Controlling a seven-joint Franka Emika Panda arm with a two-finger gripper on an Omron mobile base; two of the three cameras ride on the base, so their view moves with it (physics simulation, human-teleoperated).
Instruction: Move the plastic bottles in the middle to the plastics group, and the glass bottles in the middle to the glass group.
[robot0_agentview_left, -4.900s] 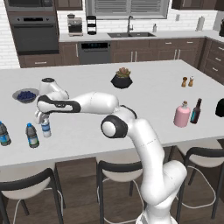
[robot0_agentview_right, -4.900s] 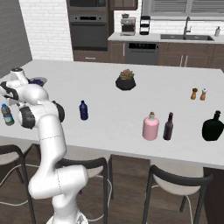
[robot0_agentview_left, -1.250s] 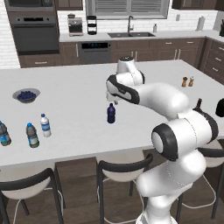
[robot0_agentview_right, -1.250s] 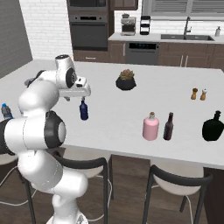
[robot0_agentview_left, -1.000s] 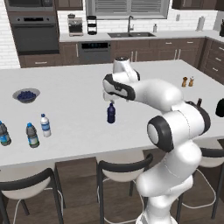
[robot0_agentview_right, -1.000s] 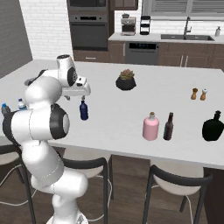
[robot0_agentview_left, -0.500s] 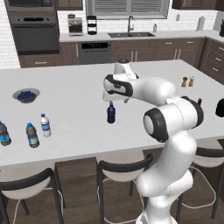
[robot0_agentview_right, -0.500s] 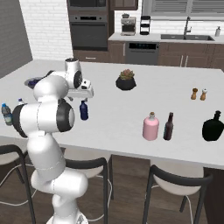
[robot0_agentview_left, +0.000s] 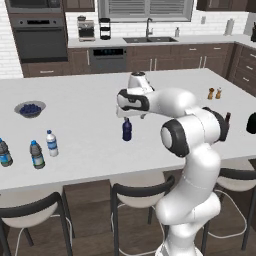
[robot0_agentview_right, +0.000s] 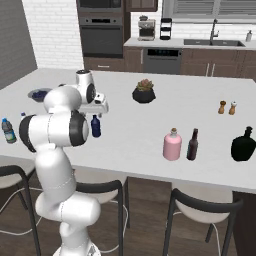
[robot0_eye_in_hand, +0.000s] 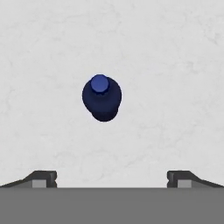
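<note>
Above navy bottle (robot0_agentview_left: 127, 130), claw (robot0_agentview_left: 128, 115) now lower, open.

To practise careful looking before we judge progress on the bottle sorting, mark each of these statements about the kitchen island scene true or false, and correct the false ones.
1. The gripper is closed around the navy bottle. False: its jaws stand wide open above the bottle, holding nothing.
2. The navy bottle stands upright on the island counter. True.
3. The pink bottle lies on its side. False: it stands upright.
4. The pink bottle stands beside the slim dark bottle. True.
5. The white-capped clear bottle stands next to the salt and pepper shakers. False: it stands near the blue-capped bottles at the other end.
</note>
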